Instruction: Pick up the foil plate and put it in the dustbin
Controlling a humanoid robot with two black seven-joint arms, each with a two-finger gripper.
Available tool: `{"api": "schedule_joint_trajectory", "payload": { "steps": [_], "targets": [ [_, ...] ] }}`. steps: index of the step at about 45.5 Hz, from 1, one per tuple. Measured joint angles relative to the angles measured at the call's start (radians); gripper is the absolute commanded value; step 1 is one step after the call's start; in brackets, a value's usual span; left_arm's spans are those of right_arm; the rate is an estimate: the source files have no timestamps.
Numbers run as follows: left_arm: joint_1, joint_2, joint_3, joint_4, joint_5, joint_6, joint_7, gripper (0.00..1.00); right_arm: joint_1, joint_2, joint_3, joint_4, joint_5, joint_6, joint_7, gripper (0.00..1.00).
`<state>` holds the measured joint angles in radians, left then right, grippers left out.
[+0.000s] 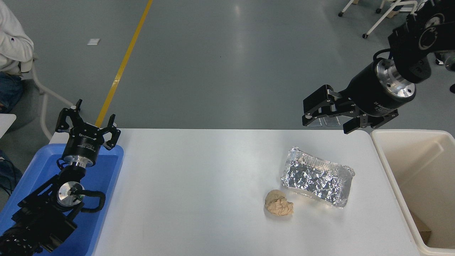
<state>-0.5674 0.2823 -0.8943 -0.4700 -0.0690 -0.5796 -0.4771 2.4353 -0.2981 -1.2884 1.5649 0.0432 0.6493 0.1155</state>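
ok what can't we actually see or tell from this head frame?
- Dustbin: right side and near end cut off by the frame edges; most of its floor is out of view.
- Left arm: base cut off at the lower left corner; it covers part of the blue tray.
- Person: mostly cut off by the left edge.
- Foil plate: the far wall's outer face is turned away.
- Right gripper: height above the table cannot be judged from one view.

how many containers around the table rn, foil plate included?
3: foil plate on the table, right of centre; dustbin at the table's right end; blue tray at its left end, partly covered by the parked left arm.
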Motion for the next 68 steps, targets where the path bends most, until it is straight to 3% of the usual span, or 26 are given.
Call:
{"api": "schedule_joint_trajectory", "payload": {
  "steps": [28, 55, 68],
  "targets": [
    [-0.001, 0.000, 0.000, -0.001, 0.000, 0.000, 0.000, 0.99, -0.131, -0.013, -0.039, -0.037, 0.011, -0.026, 0.000, 1.00],
    [0.000, 0.000, 0.000, 0.000, 0.000, 0.000, 0.000, 0.99, -0.709, -0.020, -0.075, -0.333, -0.009, -0.491, 0.001, 1.00],
    [0.000, 0.000, 0.000, 0.000, 0.000, 0.000, 0.000, 0.99, -0.900, 0.002, -0.041, -0.422, -0.009, -0.627, 0.002, 1.00]
  ]
}}
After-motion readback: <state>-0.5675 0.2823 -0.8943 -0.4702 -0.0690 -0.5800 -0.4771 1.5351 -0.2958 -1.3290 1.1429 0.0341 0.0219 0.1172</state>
